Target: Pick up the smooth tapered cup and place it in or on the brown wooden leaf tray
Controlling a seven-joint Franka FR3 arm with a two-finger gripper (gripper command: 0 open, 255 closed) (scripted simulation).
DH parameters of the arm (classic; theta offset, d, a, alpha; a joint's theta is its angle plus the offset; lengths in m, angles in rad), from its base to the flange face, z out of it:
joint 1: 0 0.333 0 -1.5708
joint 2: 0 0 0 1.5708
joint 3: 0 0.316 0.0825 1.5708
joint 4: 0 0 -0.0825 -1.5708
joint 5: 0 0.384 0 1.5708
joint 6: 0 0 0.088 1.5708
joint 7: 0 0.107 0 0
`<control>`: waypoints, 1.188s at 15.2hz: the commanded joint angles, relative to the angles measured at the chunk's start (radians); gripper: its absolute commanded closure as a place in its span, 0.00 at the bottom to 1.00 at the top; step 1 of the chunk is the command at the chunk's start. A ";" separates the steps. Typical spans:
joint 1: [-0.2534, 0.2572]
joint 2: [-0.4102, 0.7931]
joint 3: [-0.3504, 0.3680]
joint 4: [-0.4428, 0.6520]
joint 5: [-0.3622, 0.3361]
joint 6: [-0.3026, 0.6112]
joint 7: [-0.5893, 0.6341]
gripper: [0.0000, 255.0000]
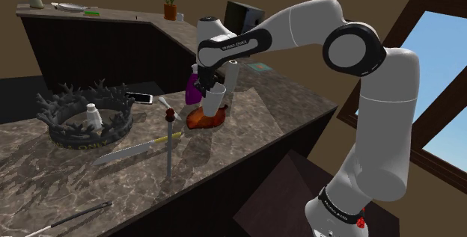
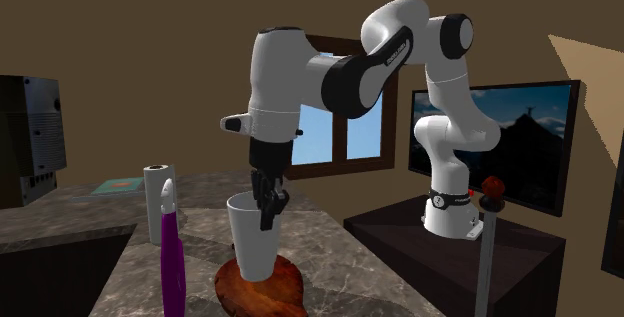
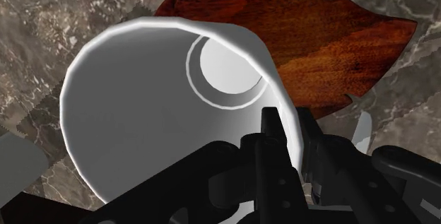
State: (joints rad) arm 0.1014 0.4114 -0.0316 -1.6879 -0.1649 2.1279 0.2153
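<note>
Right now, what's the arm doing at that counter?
The white arm's black gripper is shut on the rim of the white tapered cup, with one finger inside the wall and one outside. The cup stands upright over the brown leaf tray on the marbled counter. Its base sits at or just above the tray, and I can't tell whether they touch. The cup has not been released yet.

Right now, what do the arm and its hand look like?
The arm is glossy white, rounded segments with dark joints and small white lettering on dark bands. The hand is all black, with two slim fingers.
</note>
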 commanded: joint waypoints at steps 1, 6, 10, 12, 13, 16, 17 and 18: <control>0.000 0.000 0.000 0.000 0.000 0.000 0.000 1.00; 0.000 0.000 0.000 0.000 0.000 0.000 0.000 0.00; 0.005 -0.027 0.003 0.028 0.003 -0.055 -0.002 0.00; 0.009 -0.048 0.005 0.058 0.005 -0.106 -0.004 0.00; 0.009 -0.048 0.005 0.058 0.005 -0.106 -0.004 0.00; 0.009 -0.048 0.005 0.058 0.005 -0.106 -0.004 0.00; 0.009 -0.048 0.005 0.058 0.005 -0.106 -0.004 0.00; 0.009 -0.048 0.005 0.058 0.005 -0.106 -0.004 0.00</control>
State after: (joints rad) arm 0.1108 0.3636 -0.0264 -1.6303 -0.1597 2.0224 0.2114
